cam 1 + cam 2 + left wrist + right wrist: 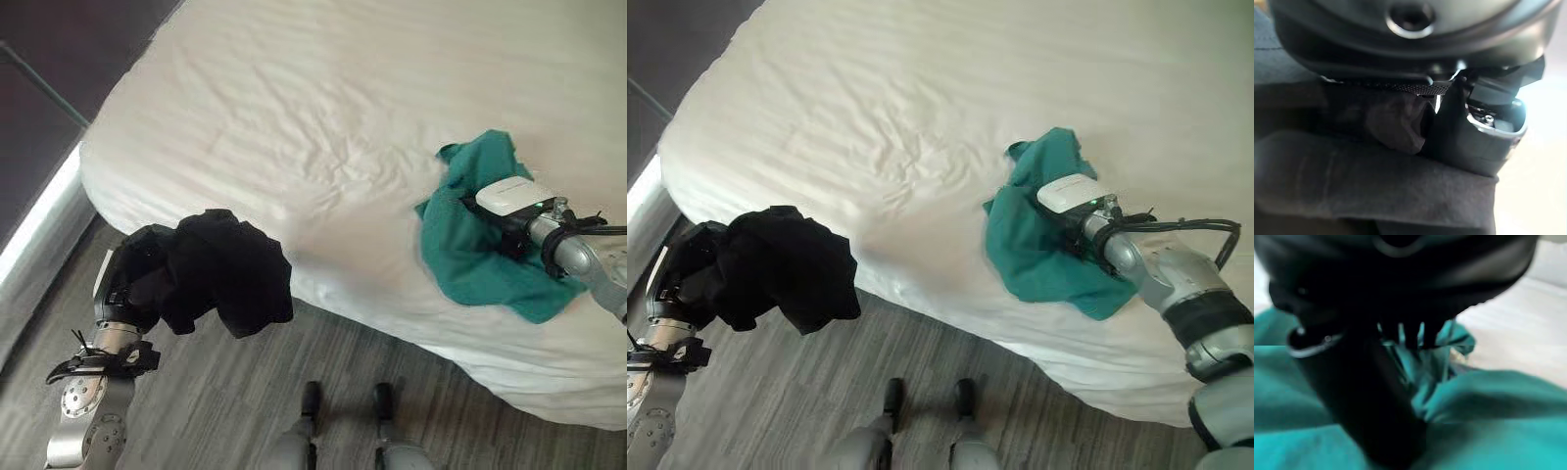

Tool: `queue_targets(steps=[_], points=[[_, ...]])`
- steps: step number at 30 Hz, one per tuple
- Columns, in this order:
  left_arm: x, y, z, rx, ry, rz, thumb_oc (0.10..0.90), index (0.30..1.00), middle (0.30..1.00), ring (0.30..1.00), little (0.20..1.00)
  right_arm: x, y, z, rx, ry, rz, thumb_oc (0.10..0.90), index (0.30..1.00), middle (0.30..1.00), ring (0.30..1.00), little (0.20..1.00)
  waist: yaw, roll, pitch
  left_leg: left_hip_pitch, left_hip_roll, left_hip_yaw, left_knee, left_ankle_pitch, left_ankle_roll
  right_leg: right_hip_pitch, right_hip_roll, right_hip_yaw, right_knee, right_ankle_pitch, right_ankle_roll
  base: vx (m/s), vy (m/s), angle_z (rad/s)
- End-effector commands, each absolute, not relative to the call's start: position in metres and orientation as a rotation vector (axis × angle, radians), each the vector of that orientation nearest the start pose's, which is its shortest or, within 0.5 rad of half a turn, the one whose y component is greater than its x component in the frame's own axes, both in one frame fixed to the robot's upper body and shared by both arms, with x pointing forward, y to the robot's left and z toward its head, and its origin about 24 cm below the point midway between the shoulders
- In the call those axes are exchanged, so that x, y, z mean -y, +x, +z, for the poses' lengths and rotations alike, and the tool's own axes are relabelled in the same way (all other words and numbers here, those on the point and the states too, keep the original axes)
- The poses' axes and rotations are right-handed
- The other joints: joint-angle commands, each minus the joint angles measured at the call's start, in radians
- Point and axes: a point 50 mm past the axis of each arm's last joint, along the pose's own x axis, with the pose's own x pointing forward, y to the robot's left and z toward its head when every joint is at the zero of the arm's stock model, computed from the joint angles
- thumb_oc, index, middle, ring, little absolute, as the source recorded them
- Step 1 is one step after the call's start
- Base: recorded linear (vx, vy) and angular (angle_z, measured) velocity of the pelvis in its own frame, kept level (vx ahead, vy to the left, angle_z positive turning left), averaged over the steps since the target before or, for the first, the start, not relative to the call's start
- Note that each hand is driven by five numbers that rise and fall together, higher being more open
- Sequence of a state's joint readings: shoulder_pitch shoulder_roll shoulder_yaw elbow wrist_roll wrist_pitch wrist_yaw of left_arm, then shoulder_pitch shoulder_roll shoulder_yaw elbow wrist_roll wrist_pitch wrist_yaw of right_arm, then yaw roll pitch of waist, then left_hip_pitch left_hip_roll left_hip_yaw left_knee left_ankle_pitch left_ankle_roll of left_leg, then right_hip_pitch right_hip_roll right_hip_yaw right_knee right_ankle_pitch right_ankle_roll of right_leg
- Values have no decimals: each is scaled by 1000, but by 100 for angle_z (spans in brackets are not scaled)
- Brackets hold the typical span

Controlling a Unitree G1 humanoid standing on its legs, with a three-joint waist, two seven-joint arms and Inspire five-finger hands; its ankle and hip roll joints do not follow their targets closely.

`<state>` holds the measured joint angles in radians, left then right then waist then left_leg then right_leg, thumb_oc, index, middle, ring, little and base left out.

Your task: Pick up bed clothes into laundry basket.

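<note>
A black garment (230,269) hangs bunched in my left hand (132,284), held off the bed's near-left corner above the floor. In the left wrist view the thumb (1488,137) and fingers are curled round the dark cloth (1396,127). A teal garment (1029,245) lies crumpled on the white bed (294,117) near its front edge, at the right. My right hand (1078,208) rests on top of it. In the right wrist view its thumb (1366,391) and fingers dig into the teal folds (1498,401), which bunch up between them.
The mattress fills the upper part of the eye views, and its front edge runs down to the right. Grey wood-look floor (323,352) lies below it. A dark wall with a pale skirting strip (39,220) runs along the left.
</note>
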<state>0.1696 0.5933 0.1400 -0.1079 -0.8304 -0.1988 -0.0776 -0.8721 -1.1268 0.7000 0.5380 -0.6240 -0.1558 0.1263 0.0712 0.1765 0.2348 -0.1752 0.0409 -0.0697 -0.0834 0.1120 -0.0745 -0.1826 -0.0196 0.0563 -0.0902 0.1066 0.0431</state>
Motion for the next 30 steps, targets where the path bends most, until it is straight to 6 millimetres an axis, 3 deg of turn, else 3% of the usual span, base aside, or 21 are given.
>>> queue_targets(steps=[1, 2, 3, 6, 7, 8, 10, 14, 15, 16, 17, 18, 19, 20, 22, 25, 26, 27, 28, 29, 30], points=[[-283, 222, 181, 653, -131, -2, 400, 300, 300, 300, 300, 262, 359, 148, -67, -1979, 429, 800, 900, 900, 900, 900, 27, -22, -12, 14, -65, 0, -4, -11, -33, 43, -75, 69, 3, -68, 68, -37, -11, -7], [-283, 222, 181, 652, -130, -2, 400, 300, 300, 300, 300, 262, 359, 147, -66, -1978, 430, 800, 900, 900, 900, 900, 27, -23, -14, 13, -65, 0, -4, -11, -33, 42, -75, 69, 3, -68, 68, -33, -38, -7], [-282, 220, 179, 654, -140, 3, 400, 300, 300, 300, 300, 257, 351, 119, -106, -1916, 508, 800, 900, 900, 900, 900, 25, -7, -11, 10, -66, -3, -4, -8, -35, 42, -75, 68, 3, -71, 67, 2, -35, -4], [-281, 219, 176, 645, -147, 9, 400, 300, 300, 300, 300, 259, 343, 104, -126, -1873, 528, 800, 900, 900, 900, 900, 20, -3, -11, 13, -66, -7, -4, -8, -36, 47, -74, 65, 3, -74, 67, 15, -19, 0], [-283, 214, 170, 636, -150, 44, 400, 300, 300, 300, 300, 267, 324, 81, -170, -1773, 531, 400, 300, 300, 300, 300, -4, -2, -3, 18, -63, -7, -4, -12, -33, 54, -70, 66, 3, -77, 66, 50, -20, 0], [-284, 209, 165, 622, -145, 71, 400, 300, 300, 300, 300, 275, 303, 75, -165, -1665, 490, 400, 300, 300, 300, 300, -28, -14, -3, 29, -60, -6, -4, -19, -29, 68, -65, 68, 3, -82, 64, 50, -20, 2], [-283, 209, 164, 615, -133, 69, 400, 300, 300, 300, 300, 284, 289, 77, -164, -1611, 443, 400, 300, 300, 300, 300, -35, -23, -6, 38, -59, -5, -4, -24, -27, 78, -64, 67, 3, -84, 64, 29, -5, 27], [-276, 214, 173, 648, -108, 21, 400, 300, 300, 300, 300, 337, 242, 115, -85, -1300, 44, 400, 300, 300, 300, 300, -111, -71, -28, 79, -47, 17, -4, -50, -18, 109, -63, 79, 3, -88, 71, 88, 23, 12], [-270, 225, 182, 675, -104, -14, 400, 300, 300, 300, 300, 365, 226, 130, -70, -1202, -134, 400, 300, 300, 300, 300, -165, -96, -48, 95, -39, 46, -4, -64, -14, 117, -60, 97, 3, -80, 77, 76, 50, 14], [-269, 226, 182, 674, -105, -19, 400, 300, 300, 300, 300, 366, 224, 130, -73, -1201, -138, 400, 300, 300, 300, 300, -159, -96, -48, 97, -39, 48, -4, -65, -13, 117, -60, 98, 3, -81, 77, 87, 104, 5], [-263, 232, 189, 698, -99, -43, 400, 300, 300, 300, 300, 392, 207, 157, -8, -1145, -337, 400, 300, 300, 300, 300, -199, -117, -69, 120, -33, 88, -4, -83, -7, 122, -54, 127, 3, -70, 86, 41, 66, -32], [-262, 232, 189, 698, -99, -44, 400, 300, 300, 300, 300, 392, 206, 157, -9, -1145, -338, 400, 300, 300, 300, 300, -197, -117, -70, 119, -33, 89, -4, -82, -7, 121, -54, 128, 3, -69, 86, 83, 161, -51], [-257, 237, 198, 728, -88, -75, 400, 300, 300, 300, 300, 407, 193, 194, 121, -1129, -521, 400, 300, 300, 300, 300, -258, -137, -94, 147, -30, 137, -4, -113, 4, 125, -48, 165, 5, -64, 100, 29, 114, -80], [-254, 239, 200, 736, -88, -87, 400, 300, 300, 300, 300, 410, 184, 203, 178, -1097, -571, 400, 300, 300, 300, 300, -258, -140, -101, 154, -26, 159, -4, -113, 6, 120, -44, 185, 5, -50, 105, 23, 161, -63], [-244, 249, 210, 764, -93, -134, 400, 300, 300, 300, 300, 419, 169, 225, 307, -1011, -717, 400, 300, 300, 300, 300, -315, -155, -110, 170, -21, 213, -4, -128, 14, 102, -33, 233, 13, -28, 122, -37, 130, -90], [-227, 260, 221, 796, -107, -202, 400, 300, 300, 300, 300, 430, 149, 226, 334, -940, -820, 400, 300, 300, 300, 300, -386, -168, -109, 177, -18, 268, -4, -149, 18, 70, -27, 280, 21, -2, 146, -87, 128, -82], [-210, 269, 230, 812, -111, -280, 400, 300, 300, 300, 300, 436, 129, 228, 337, -940, -894, 400, 300, 300, 300, 300, -449, -182, -105, 160, -15, 291, -4, -152, 16, 33, -19, 318, 14, 44, 168, -145, 48, -75], [-208, 270, 230, 814, -112, -284, 400, 300, 300, 300, 300, 437, 128, 228, 337, -940, -899, 400, 300, 300, 300, 300, -444, -184, -106, 154, -15, 293, -4, -143, 14, 27, -19, 321, 13, 53, 168, -200, 46, -65], [-199, 275, 239, 836, -91, -322, 400, 300, 300, 300, 300, 436, 117, 230, 348, -972, -943, 400, 300, 300, 300, 300, -492, -185, -98, 137, -4, 320, -4, -143, 16, -8, -7, 348, 20, 73, 185, -114, 6, -72], [-198, 276, 240, 837, -91, -327, 400, 300, 300, 300, 300, 436, 115, 230, 347, -973, -949, 400, 300, 300, 300, 300, -483, -184, -99, 134, -2, 325, -4, -144, 15, -14, -4, 352, 23, 74, 185, -221, 5, -84], [-193, 279, 243, 840, -90, -348, 400, 300, 300, 300, 300, 436, 112, 226, 354, -955, -963, 400, 300, 300, 300, 300, -522, -185, -91, 128, 27, 375, -4, -124, 16, -15, -4, 310, 70, 50, 188, -170, -21, -102]])
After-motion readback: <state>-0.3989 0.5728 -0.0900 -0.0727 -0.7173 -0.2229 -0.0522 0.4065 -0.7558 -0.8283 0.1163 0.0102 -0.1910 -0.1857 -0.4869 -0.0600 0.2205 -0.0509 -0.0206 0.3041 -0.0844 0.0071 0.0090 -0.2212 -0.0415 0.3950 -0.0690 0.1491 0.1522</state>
